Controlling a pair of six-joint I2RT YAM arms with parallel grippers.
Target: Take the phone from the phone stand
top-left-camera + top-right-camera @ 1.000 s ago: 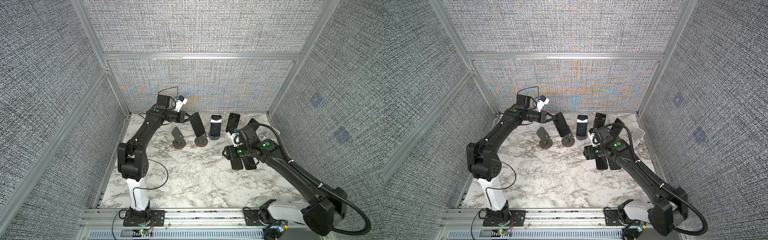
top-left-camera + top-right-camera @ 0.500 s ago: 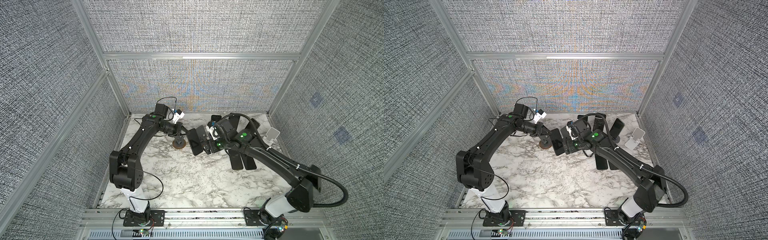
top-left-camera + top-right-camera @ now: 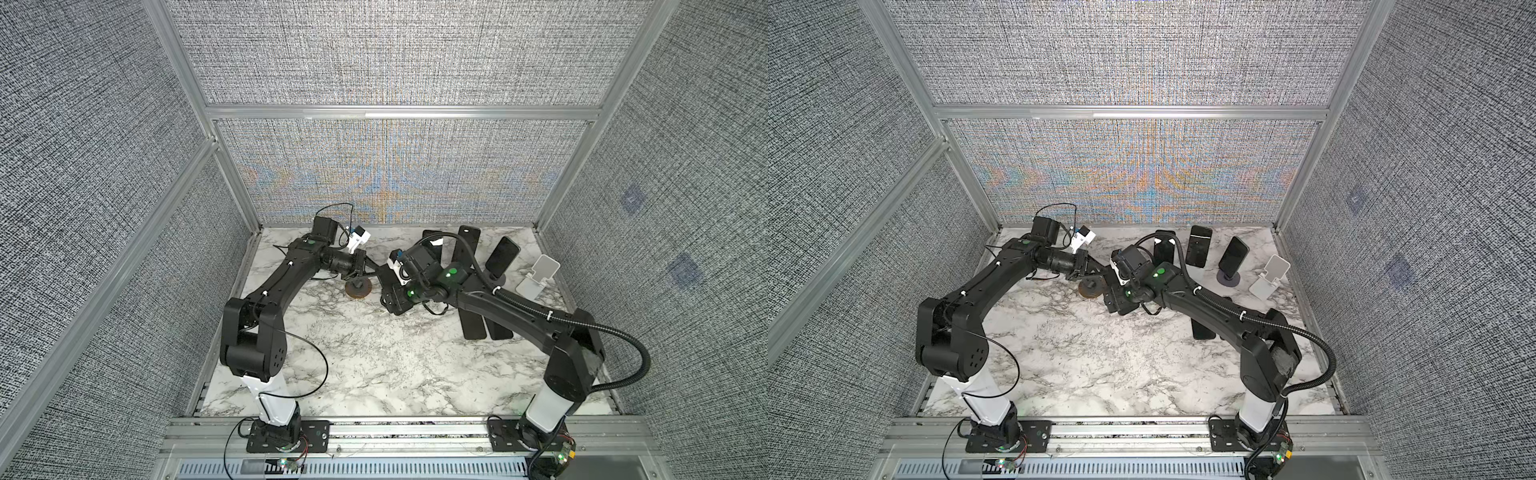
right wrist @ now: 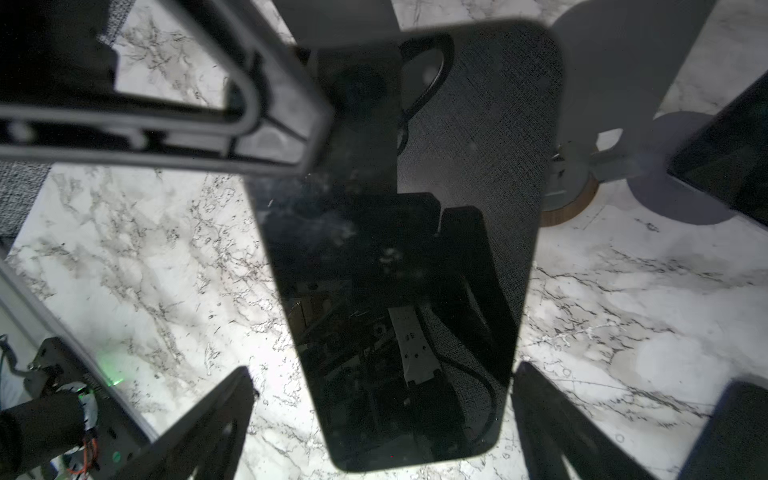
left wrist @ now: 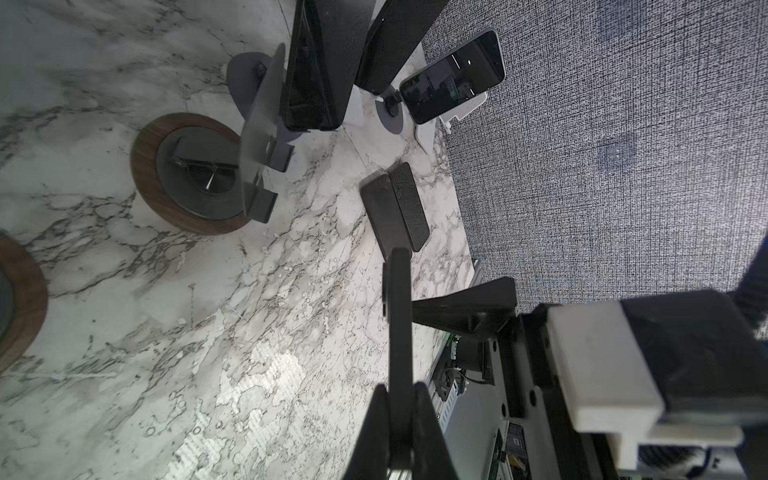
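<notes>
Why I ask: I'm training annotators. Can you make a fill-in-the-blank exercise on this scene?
1. The left gripper is ____ on the phone.
2. The right gripper is ____, its fingers on either side of that phone.
3. The wood-rimmed stand holds ____ phone.
4. ____ dark phones lie flat, side by side, on the table.
Missing words: shut; open; no; two.

surface: marble tabletop (image 3: 374,365) is carrying everything | flat: two dark phones (image 3: 473,326) are lying side by side, right | upright: wood-rimmed phone stand (image 3: 358,289), grey-based stand (image 3: 1228,279) and white stand (image 3: 536,276) are standing on it
</notes>
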